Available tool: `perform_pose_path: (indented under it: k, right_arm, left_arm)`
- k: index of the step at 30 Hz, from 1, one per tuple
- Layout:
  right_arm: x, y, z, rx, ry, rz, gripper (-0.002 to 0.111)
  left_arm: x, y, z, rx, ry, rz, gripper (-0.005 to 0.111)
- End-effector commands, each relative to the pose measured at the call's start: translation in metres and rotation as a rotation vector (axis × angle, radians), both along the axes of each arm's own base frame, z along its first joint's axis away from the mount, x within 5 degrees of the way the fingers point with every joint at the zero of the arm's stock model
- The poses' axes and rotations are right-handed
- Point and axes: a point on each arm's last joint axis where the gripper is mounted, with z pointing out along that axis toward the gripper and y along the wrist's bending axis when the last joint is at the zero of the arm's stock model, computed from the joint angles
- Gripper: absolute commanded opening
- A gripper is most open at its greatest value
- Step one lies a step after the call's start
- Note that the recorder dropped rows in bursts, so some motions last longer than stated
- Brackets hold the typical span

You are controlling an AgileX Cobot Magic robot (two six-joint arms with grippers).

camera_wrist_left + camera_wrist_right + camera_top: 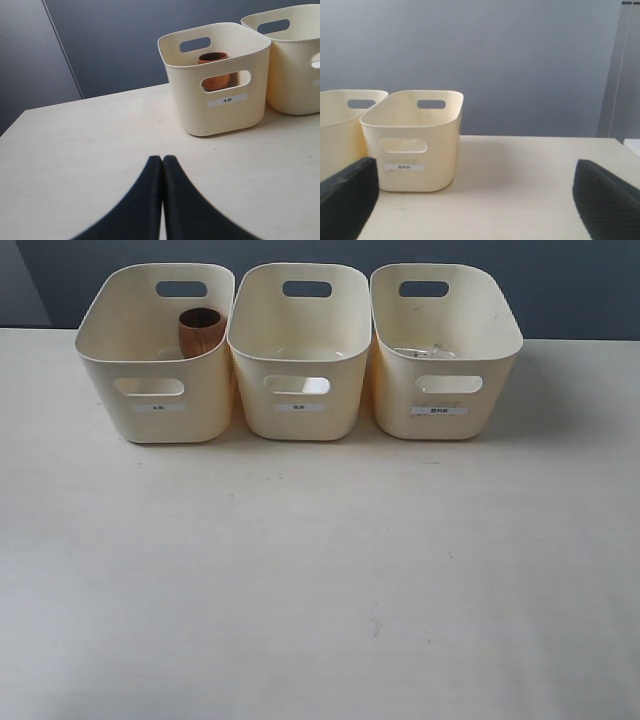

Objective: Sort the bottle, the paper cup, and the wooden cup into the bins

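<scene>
The left gripper (pixel 162 165) was fully closed: in the left wrist view its two black fingers (pixel 142 200) met along their whole length, with nothing between them and nothing touched. It hung above the bare table (pixel 90 150), well short of the bins.

The right gripper (pixel 475 200) was spread wide. In the right wrist view its two dark textured pads (pixel 347 195) stood at opposite edges of the picture, empty, with open table between them.

Three cream bins stood in a row at the far side of the table (pixel 320 590), sides nearly touching, each with oval handle cut-outs and a small front label.

The wooden cup (pixel 201 331) stood upright inside the left bin (pixel 110 370), toward that bin's right wall. It was brown and rounded, with visible grain and a dark interior. In the left wrist view the wooden cup (pixel 214 59) showed above the rim and again through the front cut-out.

The middle bin (pixel 300 365) showed only a pale interior; its contents could not be determined.

The right bin (pixel 445 365) held a faint clear, glinting shape low inside, consistent with the bottle (pixel 425 352) lying down, but too indistinct to confirm. The paper cup was not visible in any view.
</scene>
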Motion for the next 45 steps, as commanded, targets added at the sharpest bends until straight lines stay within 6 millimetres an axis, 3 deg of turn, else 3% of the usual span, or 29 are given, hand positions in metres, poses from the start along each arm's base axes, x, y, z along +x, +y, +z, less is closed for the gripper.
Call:
perform_pose_path:
  k: [1, 12, 30, 45]
  right_arm:
    - [-0.0003, -0.0012, -0.0053, -0.006, 0.035, -0.017, 0.104]
    - [-0.0004, -0.0017, -0.0075, 0.017, 0.059, -0.023, 0.104]
    - [-0.0006, -0.0007, -0.0103, 0.242, 0.091, -0.022, 0.104]
    - [-0.0006, -0.0006, -0.0103, 0.250, 0.091, -0.021, 0.104]
  left_arm:
    - [-0.0003, -0.0003, -0.0001, -0.007, -0.004, -0.003, 0.000]
    - [-0.0003, -0.0003, -0.0001, -0.007, -0.004, -0.003, 0.000]
    - [-0.0003, -0.0003, -0.0001, -0.007, -0.004, -0.003, 0.000]
    - [-0.0003, -0.0003, -0.0001, -0.007, -0.004, -0.003, 0.000]
